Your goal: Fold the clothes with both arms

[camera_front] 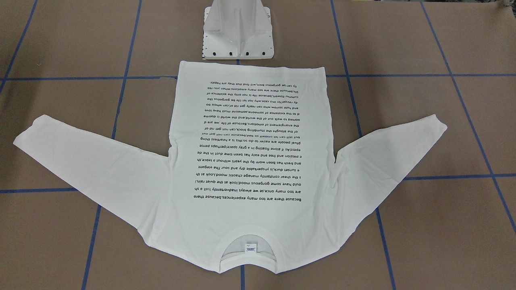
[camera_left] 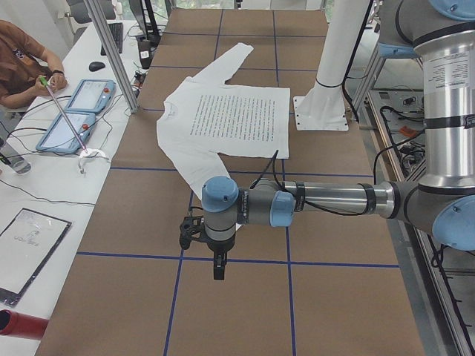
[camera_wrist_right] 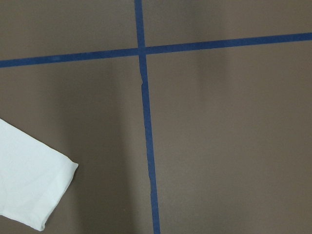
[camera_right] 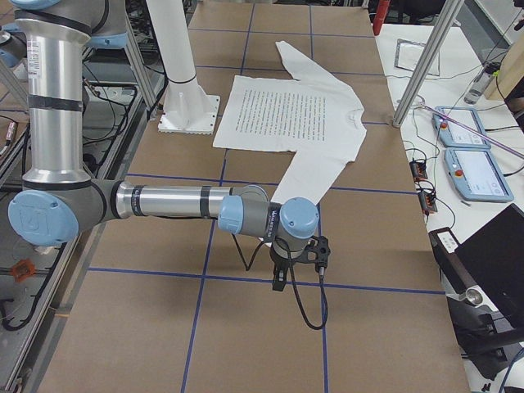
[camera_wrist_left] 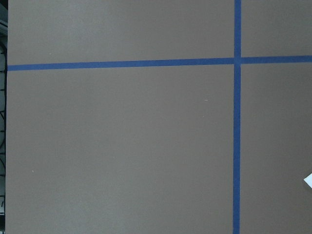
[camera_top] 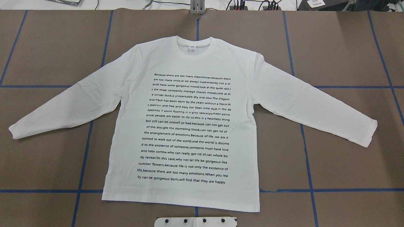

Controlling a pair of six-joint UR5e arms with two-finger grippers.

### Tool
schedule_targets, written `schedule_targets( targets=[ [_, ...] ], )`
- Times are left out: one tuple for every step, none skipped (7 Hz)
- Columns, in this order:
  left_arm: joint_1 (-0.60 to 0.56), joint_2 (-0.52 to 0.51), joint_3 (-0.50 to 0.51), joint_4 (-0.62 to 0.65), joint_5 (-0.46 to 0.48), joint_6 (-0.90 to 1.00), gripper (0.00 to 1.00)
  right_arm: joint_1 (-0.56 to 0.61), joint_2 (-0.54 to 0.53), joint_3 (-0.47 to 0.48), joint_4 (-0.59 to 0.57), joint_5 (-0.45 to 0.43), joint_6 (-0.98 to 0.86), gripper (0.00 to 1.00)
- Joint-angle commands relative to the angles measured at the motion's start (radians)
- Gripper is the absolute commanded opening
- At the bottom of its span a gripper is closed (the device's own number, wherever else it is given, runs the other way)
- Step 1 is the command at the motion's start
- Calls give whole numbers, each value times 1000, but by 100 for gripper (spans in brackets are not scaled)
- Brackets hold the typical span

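- The black two-finger left gripper point(camera_left: 220, 268) points straight down over the brown paper-covered tabletop point(camera_top: 347, 47), towards its left end. Only a side view shows it, so I cannot tell how its jaws stand.
- The black two-finger right gripper point(camera_right: 278, 280) points down in the same way towards the tabletop's right end. Its jaws cannot be judged either.
- Each gripper hangs near a sleeve end, apart from the cloth.
- The silver-grey left arm point(camera_left: 334, 199), with light-blue joint caps, holds its forearm level above the tabletop, as does the silver-grey right arm point(camera_right: 172, 201).
- The white long-sleeved cotton shirt point(camera_top: 186, 126) lies flat mid-tabletop with its black printed text facing up. Its ribbed collar point(camera_top: 194, 47) is towards the edge far from the robot, and its hem is just beside the white metal pedestal base point(camera_front: 238, 32).
- Both sleeves spread outward, slanting back towards the robot's edge: the left cuff point(camera_top: 19, 130) and the right cuff point(camera_top: 369, 134).
- The right wrist view has that cuff at lower left, near a crossing of blue tape lines point(camera_wrist_right: 142, 51). The left wrist view shows only a white tip point(camera_wrist_left: 308, 180) at its right edge.
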Motion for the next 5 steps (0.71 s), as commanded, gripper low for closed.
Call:
schedule_targets(
  targets=[
    [-1,-25,-19,-16,-51,-1,100,-3,27,3,0,1,10,100],
    [0,-59,1,-22,-137,-3,100,-6,52,-3,0,18,10,100],
    [0,-59,17,-82,-171,-3,100,-6,54,-15,44,56,10,100],
    [0,-46,25,-142,-200,-3,100,-12,44,-68,168,70,14,100],
    [2,-42,25,-173,-201,-1,100,-32,34,-107,282,69,70,100]
  ],
)
